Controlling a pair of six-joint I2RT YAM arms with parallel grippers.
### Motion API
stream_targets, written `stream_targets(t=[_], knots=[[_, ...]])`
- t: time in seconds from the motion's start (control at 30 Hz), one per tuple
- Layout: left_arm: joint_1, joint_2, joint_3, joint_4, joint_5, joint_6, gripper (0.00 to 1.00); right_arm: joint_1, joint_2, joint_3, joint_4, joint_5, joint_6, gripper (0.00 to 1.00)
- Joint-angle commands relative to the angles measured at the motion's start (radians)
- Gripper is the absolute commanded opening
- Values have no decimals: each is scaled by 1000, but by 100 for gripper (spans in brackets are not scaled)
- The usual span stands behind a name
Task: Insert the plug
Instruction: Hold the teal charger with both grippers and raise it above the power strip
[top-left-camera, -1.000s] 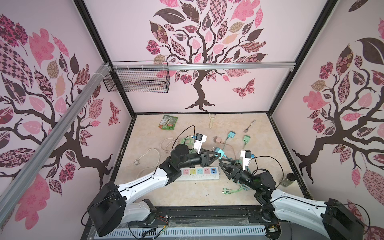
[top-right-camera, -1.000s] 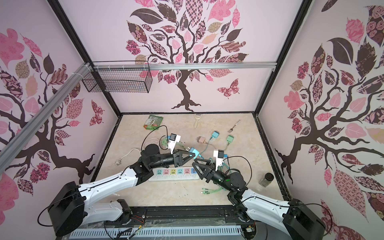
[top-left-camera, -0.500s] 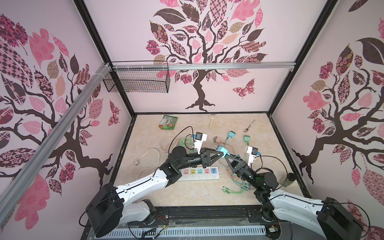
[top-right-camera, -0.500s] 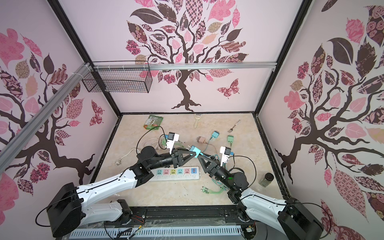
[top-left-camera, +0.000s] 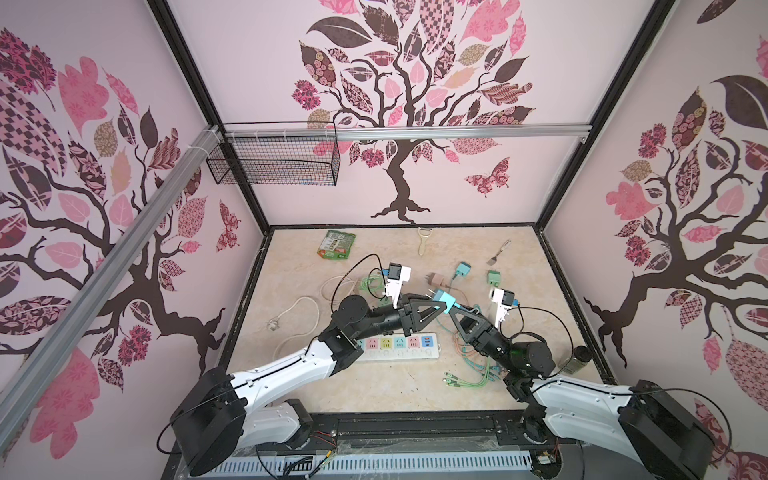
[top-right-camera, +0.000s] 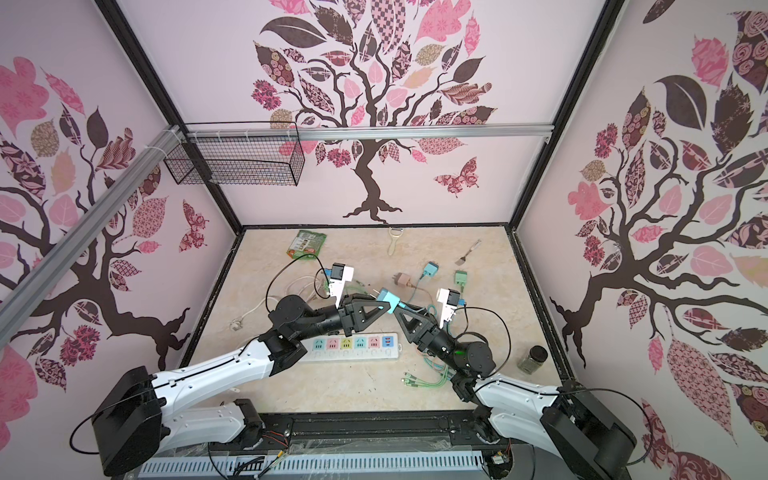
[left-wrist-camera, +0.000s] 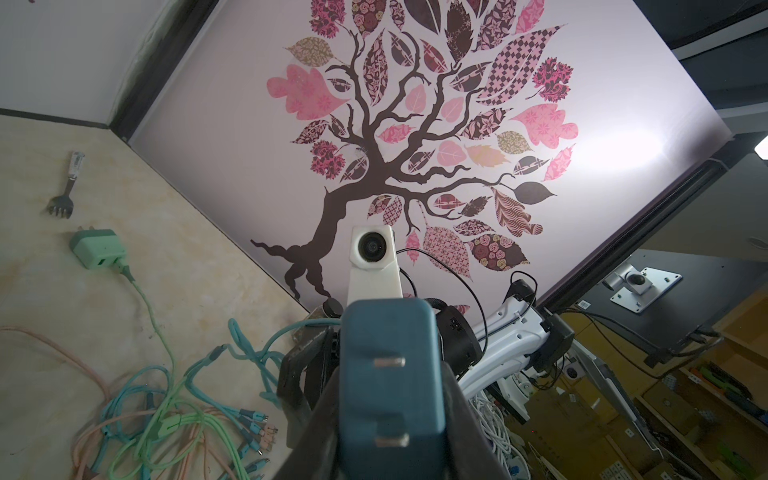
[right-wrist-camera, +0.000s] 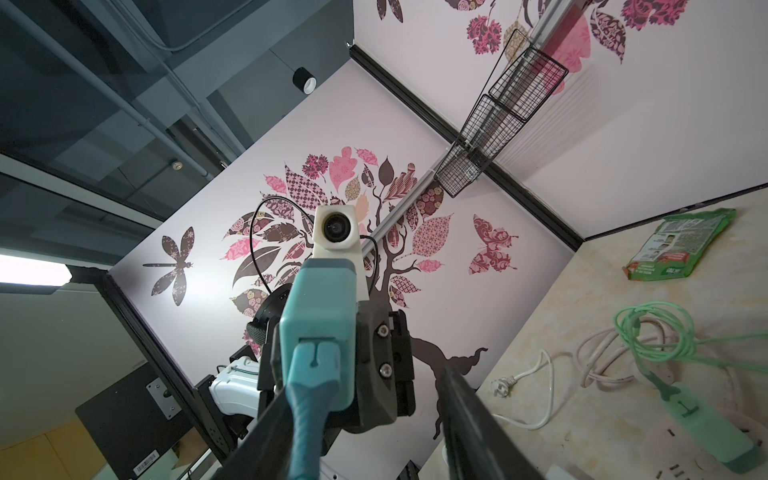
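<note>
We are gripping the teal plug (top-left-camera: 444, 299) with our left tool (top-left-camera: 441, 304), its jaws clamped on the plug's body. We are holding the plug in the air over the middle of the counter (top-left-camera: 374, 392). The white power strip (top-left-camera: 399, 347) is lying flat on the counter below, nearer to us. In the left wrist view the plug's two flat prongs (left-wrist-camera: 388, 361) are facing the camera.

Our right tool (top-left-camera: 457, 311) is meeting the plug from the right, at the end where its teal cable (right-wrist-camera: 307, 415) is coming out. Its jaws are standing apart on either side of that cable. In the right wrist view one finger (right-wrist-camera: 461, 399) is sitting clear of the plug, so this tool is open and gripping nothing.

A tangle of green, teal and pink cables (top-left-camera: 473, 370) is lying to the right of the strip. A teal charger (top-left-camera: 461, 270) and a green charger (top-left-camera: 493, 277) are resting farther back. A fork (top-left-camera: 498, 251), a peeler (top-left-camera: 423, 241) and a green packet (top-left-camera: 336, 245) are lying along the far side. A white cord (top-left-camera: 299, 320) is curling at the left.
</note>
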Motion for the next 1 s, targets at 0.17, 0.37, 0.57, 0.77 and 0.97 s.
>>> stream_targets(t=[0.17,0.37,0.57,0.77,0.97], knots=[[-8,-13,-30,-11,-20,12,0,0,-11,49,85,-48,-8,53],[-8,9,-29,5,-14,-2,0,1,-11,56,78,-49,-14,53],[-10,22,-38,41,9,-14,0,1,8,82,98,-44,-7,53],[-12,9,-43,35,0,-3,0,0,42,93,152,-53,14,48],[-11,10,-40,31,10,1,0,1,56,99,154,-56,21,44]])
